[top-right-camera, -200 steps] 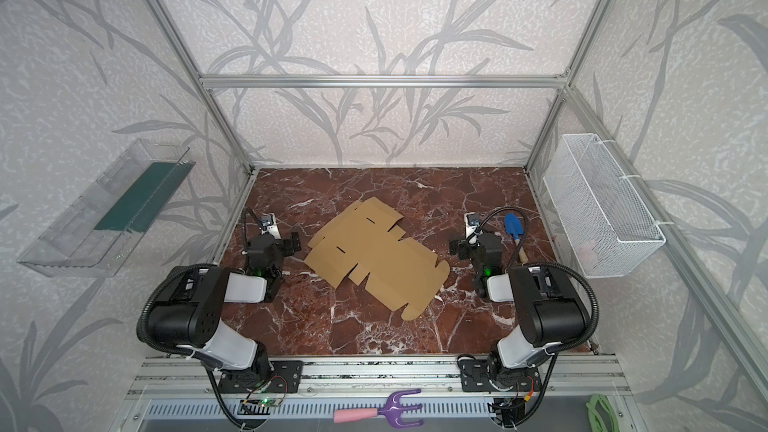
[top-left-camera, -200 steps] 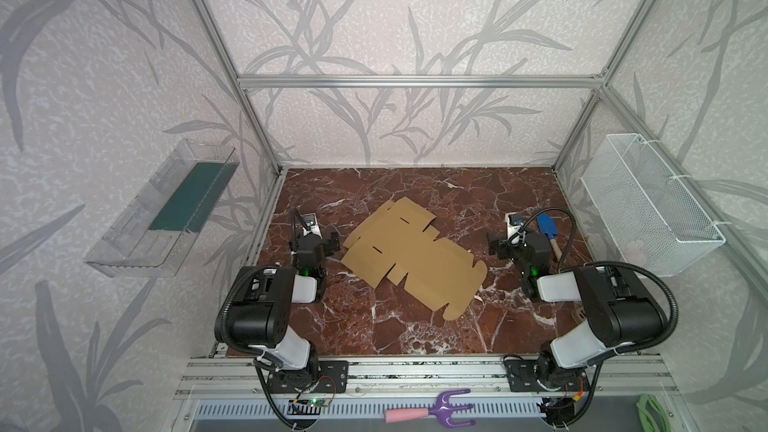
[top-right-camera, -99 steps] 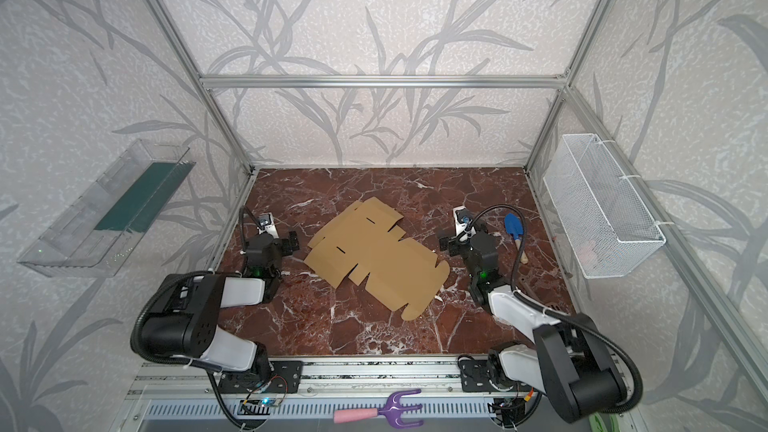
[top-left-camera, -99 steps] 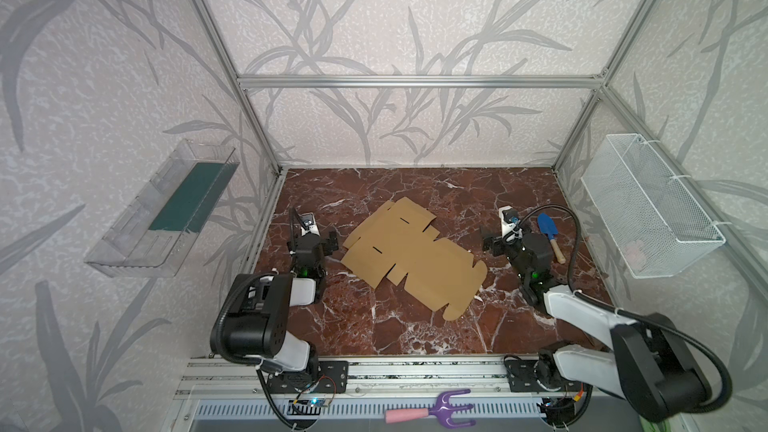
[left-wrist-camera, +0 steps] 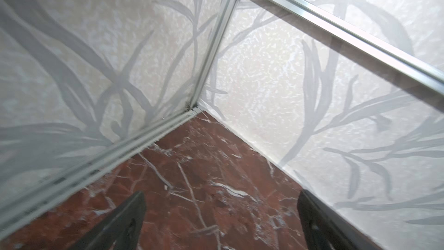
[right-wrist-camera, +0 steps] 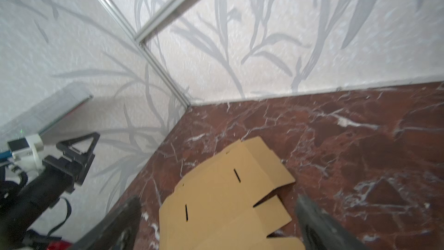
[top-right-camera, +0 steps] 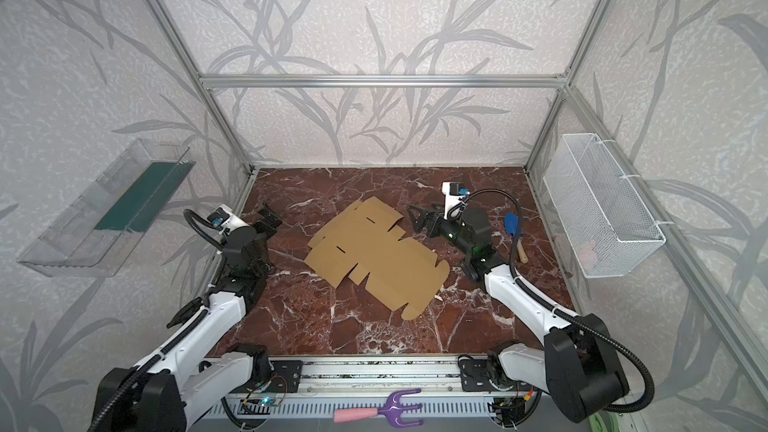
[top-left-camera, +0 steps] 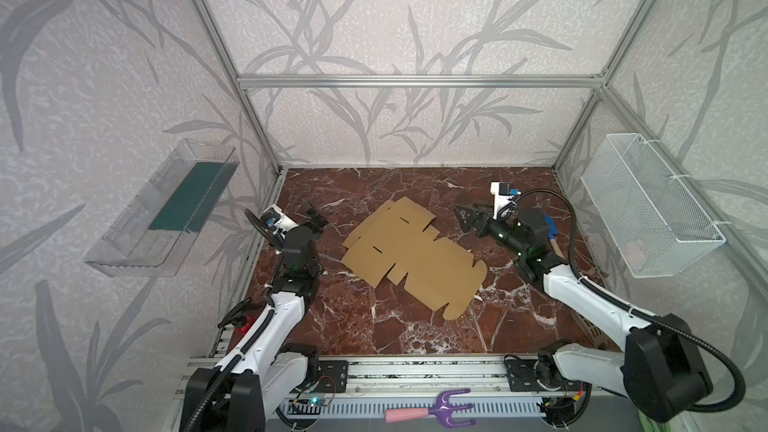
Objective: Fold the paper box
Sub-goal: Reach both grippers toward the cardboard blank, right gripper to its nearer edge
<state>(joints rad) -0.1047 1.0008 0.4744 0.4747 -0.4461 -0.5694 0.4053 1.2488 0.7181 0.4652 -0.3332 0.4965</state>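
Observation:
The paper box [top-left-camera: 411, 255] [top-right-camera: 374, 259] lies flat and unfolded on the red marble floor in both top views, a tan die-cut sheet with slots and rounded tabs. My left gripper [top-left-camera: 316, 218] [top-right-camera: 268, 218] hovers open to its left, apart from it, pointing at the back left corner. The left wrist view shows only bare floor between the open gripper [left-wrist-camera: 222, 193]. My right gripper [top-left-camera: 467, 218] [top-right-camera: 419, 218] stands open just right of the sheet's far edge. In the right wrist view the paper box [right-wrist-camera: 228, 200] lies below and ahead of the open right gripper [right-wrist-camera: 217, 198], with nothing held.
A clear plastic bin [top-left-camera: 166, 218] hangs on the left wall and a white wire basket [top-left-camera: 648, 209] on the right wall. A blue-headed tool [top-right-camera: 513, 226] lies behind the right arm. A pink and purple garden fork [top-left-camera: 432, 409] rests on the front rail.
Both arms have unfolded from their low rest pose. The right gripper has risen and swung left toward the sheet's far right edge. The left gripper has lifted and reached back. Both stayed open.

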